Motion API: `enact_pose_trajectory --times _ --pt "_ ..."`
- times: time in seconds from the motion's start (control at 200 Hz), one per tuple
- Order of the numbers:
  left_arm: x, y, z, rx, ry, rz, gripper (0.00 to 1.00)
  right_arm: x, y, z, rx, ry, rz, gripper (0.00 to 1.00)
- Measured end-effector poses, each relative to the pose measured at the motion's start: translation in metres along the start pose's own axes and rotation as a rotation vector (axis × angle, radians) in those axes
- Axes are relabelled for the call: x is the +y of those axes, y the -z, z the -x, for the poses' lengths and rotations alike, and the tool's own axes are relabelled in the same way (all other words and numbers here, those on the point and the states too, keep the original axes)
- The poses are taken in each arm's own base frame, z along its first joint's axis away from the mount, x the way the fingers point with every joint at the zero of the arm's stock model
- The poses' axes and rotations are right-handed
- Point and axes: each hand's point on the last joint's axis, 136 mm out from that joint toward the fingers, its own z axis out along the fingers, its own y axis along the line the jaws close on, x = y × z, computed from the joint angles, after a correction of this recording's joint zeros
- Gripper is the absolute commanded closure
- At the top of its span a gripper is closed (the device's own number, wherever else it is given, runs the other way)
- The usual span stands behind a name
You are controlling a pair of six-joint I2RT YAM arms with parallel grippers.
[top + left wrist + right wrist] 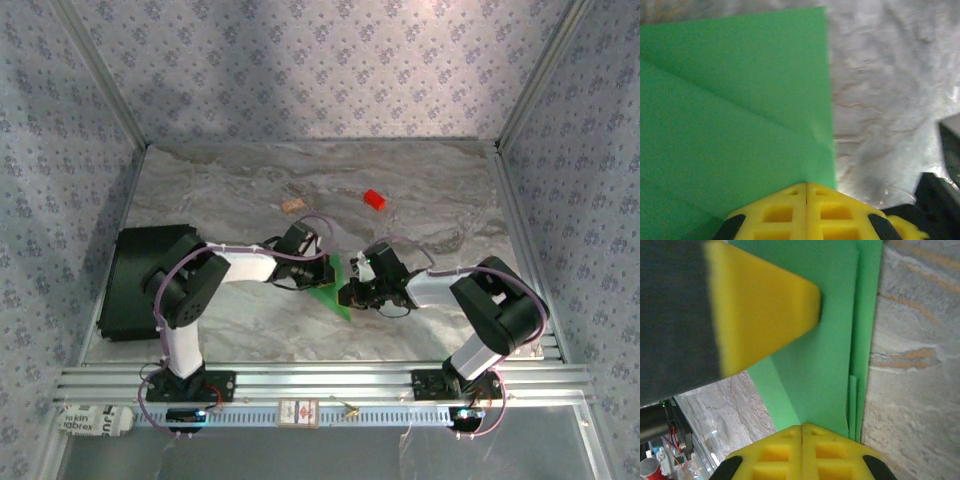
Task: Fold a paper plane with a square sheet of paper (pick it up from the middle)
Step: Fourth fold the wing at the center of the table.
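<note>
On the marbled desk (250, 180) there is one green paper (336, 287), two tools, one red block (375, 199), one tan cork-like piece (293, 205) and one black case (135, 280). The left tool (806, 186) has its yellow fingers pressed together with no gap, and its tip rests on the paper beside a straight edge where creases meet. The right tool (802, 427) is closed just as tight, touching the paper's layered folded edge. The paper is folded between both tools. The block sits beyond the right tool and the cork piece beyond the left, each well apart from its tool.
</note>
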Motion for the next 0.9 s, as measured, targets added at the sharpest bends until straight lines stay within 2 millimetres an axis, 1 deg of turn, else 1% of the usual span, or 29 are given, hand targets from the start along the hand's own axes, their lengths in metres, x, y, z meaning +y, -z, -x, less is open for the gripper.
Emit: enact_pose_trajectory --times 0.145,0.285,0.37,0.64,0.899 --pt "0.003 0.002 0.003 0.0 0.011 -0.024 0.95 -0.001 0.001 -0.001 0.001 0.011 -0.005 1.0" --pt "0.006 0.004 0.006 0.018 0.014 -0.056 0.95 -0.001 0.001 -0.001 0.004 0.023 -0.008 1.0" --pt "0.006 0.005 0.007 0.031 0.018 -0.083 0.95 -0.001 0.002 -0.001 0.004 0.03 -0.008 1.0" --pt "0.017 0.014 0.021 0.009 0.052 -0.107 0.95 -0.005 0.005 -0.003 0.01 0.023 -0.022 1.0" --pt "0.018 0.014 0.022 0.011 0.057 -0.119 0.97 -0.004 0.007 -0.003 0.02 0.012 -0.033 1.0"
